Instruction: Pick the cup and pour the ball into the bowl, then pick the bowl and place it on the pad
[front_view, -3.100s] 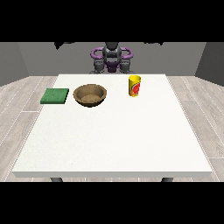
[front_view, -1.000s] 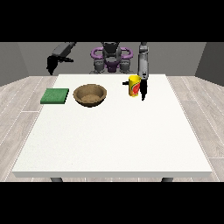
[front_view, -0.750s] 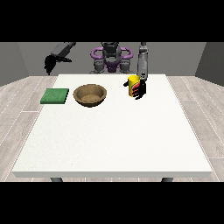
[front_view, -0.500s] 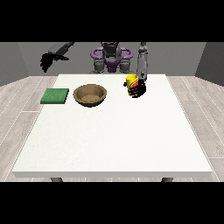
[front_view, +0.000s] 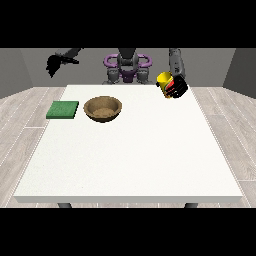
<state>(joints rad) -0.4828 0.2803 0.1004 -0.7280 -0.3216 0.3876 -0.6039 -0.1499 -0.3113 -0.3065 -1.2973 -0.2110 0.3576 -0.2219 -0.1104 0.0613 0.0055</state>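
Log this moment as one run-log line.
phase: cup lifted | cup: tilted, in robot hand at view's right | bowl: on table | pad: bare

One cup (front_view: 166, 84), one bowl (front_view: 102, 108), one pad (front_view: 63, 110), two hands (front_view: 178, 88)

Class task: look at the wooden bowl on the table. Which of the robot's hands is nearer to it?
The robot's right. The hand at the view's left hangs raised beyond the bowl, above the green pad; the hand at the view's right holds the yellow cup farther off.
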